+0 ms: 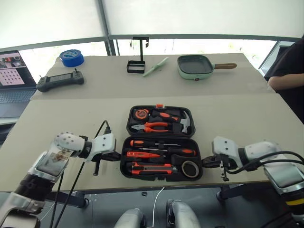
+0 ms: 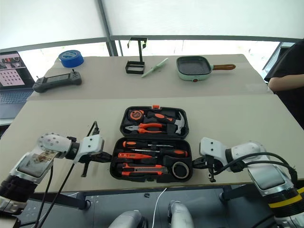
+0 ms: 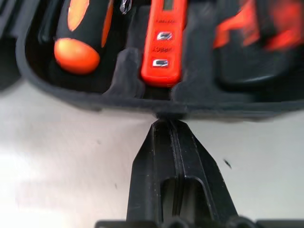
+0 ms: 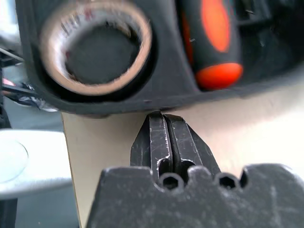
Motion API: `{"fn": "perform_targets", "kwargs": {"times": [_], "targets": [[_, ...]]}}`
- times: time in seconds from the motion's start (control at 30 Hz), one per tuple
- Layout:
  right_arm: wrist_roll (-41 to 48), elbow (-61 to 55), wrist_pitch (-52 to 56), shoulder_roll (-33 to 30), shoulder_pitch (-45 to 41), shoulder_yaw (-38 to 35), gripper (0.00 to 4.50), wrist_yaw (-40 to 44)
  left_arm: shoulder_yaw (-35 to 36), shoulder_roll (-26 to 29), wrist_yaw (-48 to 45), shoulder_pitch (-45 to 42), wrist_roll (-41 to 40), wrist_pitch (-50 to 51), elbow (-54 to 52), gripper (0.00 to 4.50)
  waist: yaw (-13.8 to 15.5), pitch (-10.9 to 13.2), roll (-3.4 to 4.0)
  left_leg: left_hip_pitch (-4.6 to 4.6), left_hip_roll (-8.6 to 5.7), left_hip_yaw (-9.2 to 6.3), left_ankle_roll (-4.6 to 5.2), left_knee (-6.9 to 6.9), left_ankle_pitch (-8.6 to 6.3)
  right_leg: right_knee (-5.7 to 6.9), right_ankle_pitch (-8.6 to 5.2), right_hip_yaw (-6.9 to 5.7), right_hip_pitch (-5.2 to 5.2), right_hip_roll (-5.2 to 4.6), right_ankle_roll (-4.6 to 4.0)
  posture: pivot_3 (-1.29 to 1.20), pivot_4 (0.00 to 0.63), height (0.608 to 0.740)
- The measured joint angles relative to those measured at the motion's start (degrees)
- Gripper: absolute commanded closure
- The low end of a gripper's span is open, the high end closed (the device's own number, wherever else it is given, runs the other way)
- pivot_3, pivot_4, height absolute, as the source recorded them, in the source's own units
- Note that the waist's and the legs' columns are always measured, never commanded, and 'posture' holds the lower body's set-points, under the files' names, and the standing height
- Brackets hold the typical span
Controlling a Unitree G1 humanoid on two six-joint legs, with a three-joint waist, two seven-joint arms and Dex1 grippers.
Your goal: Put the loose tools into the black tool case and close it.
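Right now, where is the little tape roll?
The small tape roll sits in the open black tool case, at its near right corner, beside the utility knife.

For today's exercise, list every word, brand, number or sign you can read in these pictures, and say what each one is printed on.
No text can be read with certainty.
Slim orange tool in the black tool case: raised marks, too blurred to read.
Dark tape roll: print on its inner ring, too blurred to read.
Laptop screen: a grid of small pictures, too small to read.
Tape measure: its face is too small to read.
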Motion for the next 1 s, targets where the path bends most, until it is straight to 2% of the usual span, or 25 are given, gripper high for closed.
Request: {"fn": "perform_targets", "kwargs": {"times": [0.17,0.33,0.5,0.73,0.93,1.0], "targets": [[0.0,2.0,-0.7,-1.7,1.3,-2.4,4.49,-0.6,1.9,2.2,0.8,0.6,0.1,-0.8,2.0,4.50,0.0,0.0,0.00,0.02,0.00,0.00,0.00,0.00,0.00,0.02,0.00,0.00,0.01,0.01,0.00,0.00,0.150,0.740],[-0.3,5.5,-1.3,0.4,-2.6,-2.3,4.49,-2.5,3.4,-2.0,4.0,-4.3,-1.8,5.6,4.9,4.50,0.2,0.0,-0.03,-0.01,0.00,0.00,0.02,0.03,0.00,0.01,0.01,-0.01,0.06,0.00,0.01,0.00,0.150,0.740],[-0.4,6.0,-2.5,2.8,-4.5,-0.6,4.49,-2.7,2.7,-5.1,4.6,-3.6,-4.4,12.7,-0.2,4.50,0.0,0.0,-0.03,-0.08,0.00,0.00,0.04,0.00,-0.01,-0.02,0.00,-0.04,-0.01,0.01,0.01,0.00,0.150,0.740],[0.2,-0.3,-0.4,1.2,0.4,-0.9,4.49,-2.2,1.6,-3.7,4.2,1.4,-4.3,13.7,-4.7,4.50,0.1,0.0,-0.03,-0.03,0.00,-0.02,0.02,0.00,-0.01,-0.02,0.00,-0.02,0.02,0.00,0.00,0.00,0.150,0.740],[-1.8,1.9,-1.5,1.2,1.7,-2.9,4.49,-8.4,3.1,-3.2,5.9,0.5,-4.3,13.1,-0.5,4.50,0.1,0.0,-0.04,0.12,0.00,-0.01,0.02,0.01,-0.01,-0.02,0.00,0.00,0.16,0.00,0.01,0.00,0.150,0.740],[-1.9,3.7,0.9,0.7,1.7,-5.4,3.90,-10.4,4.3,-2.1,6.5,-0.8,-4.4,14.1,2.3,3.99,0.2,0.0,-0.04,0.12,0.00,-0.01,0.02,0.01,-0.01,-0.01,0.00,-0.01,0.16,0.00,0.01,0.00,0.150,0.740]]}}
